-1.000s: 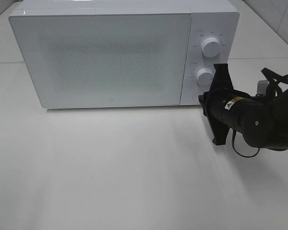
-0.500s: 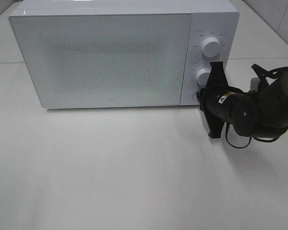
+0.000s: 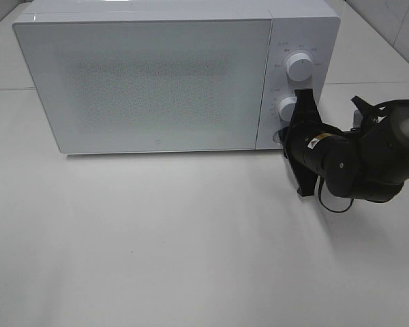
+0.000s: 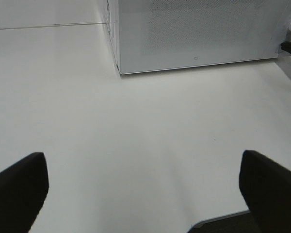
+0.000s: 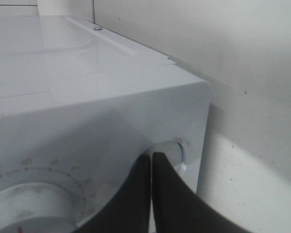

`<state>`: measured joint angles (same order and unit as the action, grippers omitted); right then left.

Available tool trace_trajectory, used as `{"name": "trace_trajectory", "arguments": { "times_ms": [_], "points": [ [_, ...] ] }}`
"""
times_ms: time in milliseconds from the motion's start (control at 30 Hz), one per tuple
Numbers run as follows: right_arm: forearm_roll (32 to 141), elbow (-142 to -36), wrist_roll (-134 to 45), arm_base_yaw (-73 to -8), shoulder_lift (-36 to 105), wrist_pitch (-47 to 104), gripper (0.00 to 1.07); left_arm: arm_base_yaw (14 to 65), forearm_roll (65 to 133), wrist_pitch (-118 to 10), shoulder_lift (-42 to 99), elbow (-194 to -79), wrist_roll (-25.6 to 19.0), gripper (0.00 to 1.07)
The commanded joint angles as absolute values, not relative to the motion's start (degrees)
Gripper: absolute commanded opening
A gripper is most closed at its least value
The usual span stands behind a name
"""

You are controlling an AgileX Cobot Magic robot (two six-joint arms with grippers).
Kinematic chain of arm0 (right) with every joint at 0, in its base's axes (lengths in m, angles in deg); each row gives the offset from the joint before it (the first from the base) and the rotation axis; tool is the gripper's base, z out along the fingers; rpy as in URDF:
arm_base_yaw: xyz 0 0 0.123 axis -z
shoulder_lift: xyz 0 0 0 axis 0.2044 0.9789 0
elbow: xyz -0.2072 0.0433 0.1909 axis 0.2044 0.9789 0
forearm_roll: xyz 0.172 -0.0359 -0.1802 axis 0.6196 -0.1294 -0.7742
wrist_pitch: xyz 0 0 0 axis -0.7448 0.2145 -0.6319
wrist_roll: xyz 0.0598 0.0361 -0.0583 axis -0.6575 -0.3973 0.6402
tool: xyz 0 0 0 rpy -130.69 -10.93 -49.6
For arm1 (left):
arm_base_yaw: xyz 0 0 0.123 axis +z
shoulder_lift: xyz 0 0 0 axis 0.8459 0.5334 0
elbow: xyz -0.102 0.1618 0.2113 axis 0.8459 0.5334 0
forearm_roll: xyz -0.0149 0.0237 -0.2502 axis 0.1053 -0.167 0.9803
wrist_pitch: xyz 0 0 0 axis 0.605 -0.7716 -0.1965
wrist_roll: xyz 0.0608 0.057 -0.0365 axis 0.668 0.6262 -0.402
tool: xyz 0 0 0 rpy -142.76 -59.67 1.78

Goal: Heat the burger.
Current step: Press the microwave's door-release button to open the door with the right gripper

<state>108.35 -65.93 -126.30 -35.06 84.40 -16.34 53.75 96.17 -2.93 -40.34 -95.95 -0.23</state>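
My left hand (image 4: 141,160) hangs over the counter (image 4: 136,121) in front of the microwave (image 3: 177,9), its fingers (image 4: 17,189) spread wide apart with nothing between them. My right arm (image 3: 368,160) reaches in low from the microwave's right side, wrist rolled on edge. My right hand (image 5: 152,162) is pinched together, its tips at the round button (image 5: 178,151) at the foot of the control panel (image 3: 281,41), just below the lower dial (image 3: 290,107). The upper dial (image 3: 300,67) sits above that. The frosted door (image 3: 143,82) is closed, and I cannot tell where the burger is.
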Motion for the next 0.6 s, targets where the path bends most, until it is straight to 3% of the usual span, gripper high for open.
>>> {"name": "trace_trajectory", "arguments": {
  "times_ms": [33, 600],
  "points": [
    [111.3, -66.9, -125.2, -34.5, 83.9, -25.5, 0.0, 53.9, 96.2, -3.2, -40.9, -96.0, -0.4, 1.0],
    [114.3, -74.7, -123.5, -34.5, 86.3, -32.7, 0.0, 53.9, 96.2, -3.2, -40.9, -96.0, -0.3, 1.0]
  ]
}}
